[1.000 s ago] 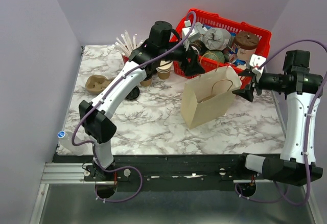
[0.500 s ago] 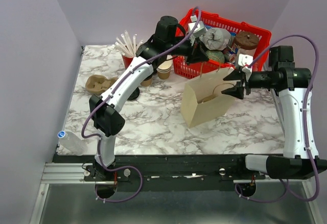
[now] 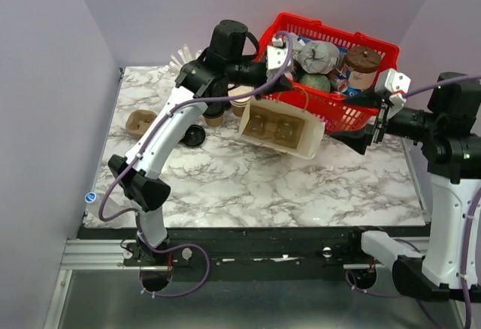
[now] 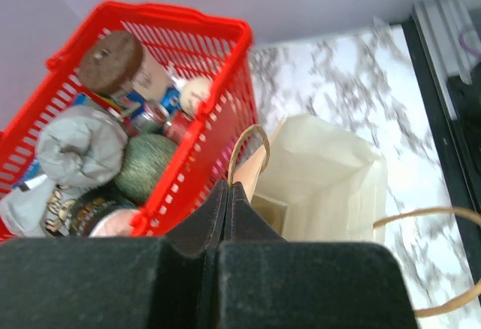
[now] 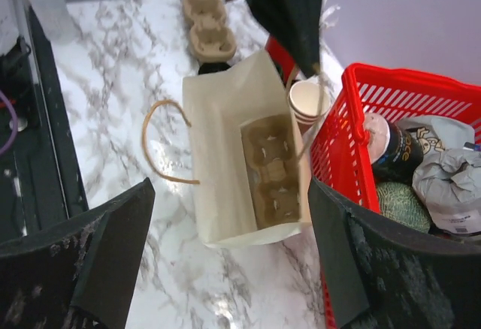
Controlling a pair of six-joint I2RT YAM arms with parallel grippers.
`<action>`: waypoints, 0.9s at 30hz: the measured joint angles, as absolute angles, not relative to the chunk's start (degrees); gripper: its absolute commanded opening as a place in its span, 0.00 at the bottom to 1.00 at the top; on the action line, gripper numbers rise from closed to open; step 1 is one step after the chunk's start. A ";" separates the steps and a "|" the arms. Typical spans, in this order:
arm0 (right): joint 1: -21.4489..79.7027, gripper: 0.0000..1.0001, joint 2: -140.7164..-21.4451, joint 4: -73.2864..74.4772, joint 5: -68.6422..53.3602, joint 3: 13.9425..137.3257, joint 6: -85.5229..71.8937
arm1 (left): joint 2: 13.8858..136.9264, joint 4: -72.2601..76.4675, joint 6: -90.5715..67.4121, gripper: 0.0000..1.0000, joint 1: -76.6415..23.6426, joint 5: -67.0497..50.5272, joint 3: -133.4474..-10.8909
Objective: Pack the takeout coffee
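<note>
Red basket (image 3: 342, 115) beside tilted paper bag (image 5: 218, 149) in left hand (image 4: 229, 190), cup carrier (image 5: 272, 167) inside.

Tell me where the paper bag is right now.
In the top view, the paper bag hangs tilted at mid-table, just in front of the red basket, its handle pinched by the left gripper.

**Fig.** Item count.
- Pincers, 2: left pincer (image 4: 229, 194), right pincer (image 3: 357, 122).
- Bag (image 3: 282, 128), 1, w/ handles (image 5: 161, 149), 2.
- Pulp carriers, 2: carrier (image 5: 272, 170) in bag; carrier (image 5: 209, 32) on worktop (image 3: 248, 186).
- Red basket (image 3: 342, 111), 1. Inside, as far as can be told apart: brown-lidded jar (image 3: 363, 58), 1; grey bundle (image 3: 319, 55), 1; green ball (image 4: 146, 167), 1.
- Cream cup stack (image 5: 307, 102), 1.
- Bottle (image 3: 104, 209), 1.
</note>
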State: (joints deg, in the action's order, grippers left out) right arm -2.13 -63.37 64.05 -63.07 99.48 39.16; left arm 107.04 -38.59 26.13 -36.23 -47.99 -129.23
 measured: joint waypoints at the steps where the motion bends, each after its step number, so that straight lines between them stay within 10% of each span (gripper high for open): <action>1: -2.13 0.91 -61.84 61.95 -62.92 97.97 37.15 | 105.21 -40.93 27.97 0.00 -36.69 -47.94 -126.58; 12: -2.09 0.91 -55.27 52.47 -54.98 85.17 28.25 | 85.86 -40.77 33.74 0.00 -46.04 -45.34 -92.64; 27: -2.07 0.90 -60.38 51.16 -54.83 90.02 24.93 | 89.56 -33.67 21.32 0.00 -38.96 -45.69 -103.24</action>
